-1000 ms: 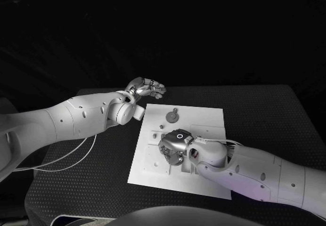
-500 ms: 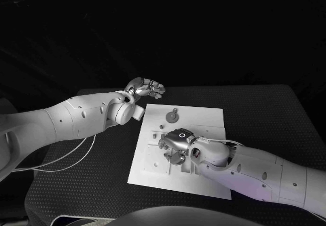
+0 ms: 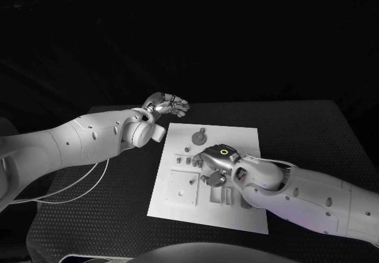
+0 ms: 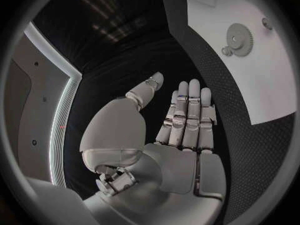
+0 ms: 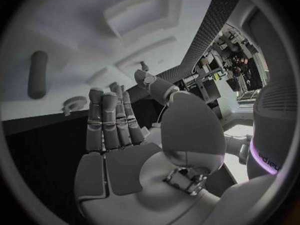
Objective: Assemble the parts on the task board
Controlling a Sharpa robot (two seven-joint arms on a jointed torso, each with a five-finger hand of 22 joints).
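The white task board (image 3: 241,139) lies in the middle of the black table. A large grey gear (image 3: 200,136) lies on its far part, with small grey parts (image 3: 187,149) nearer on its left side. My right hand (image 3: 213,160) hovers over the board's middle with straight fingers (image 5: 109,120) and holds nothing. Small grey pegs lie on the board beside it, with a grey peg (image 5: 37,74) farther off. My left hand (image 3: 167,103) is off the board's far left corner, its palm (image 4: 181,155) bare and fingers straight.
The board (image 4: 262,75) with its large gear (image 4: 239,35) lies ahead of the left hand. A raised rectangular block (image 3: 183,187) and slots mark the board's near half. A white cable (image 3: 87,183) loops on the table at the left. Black table (image 3: 316,126) surrounds the board.
My right hand has moved mostly to the right, uncovering small pegs and slots where it was. The left hand has barely shifted.
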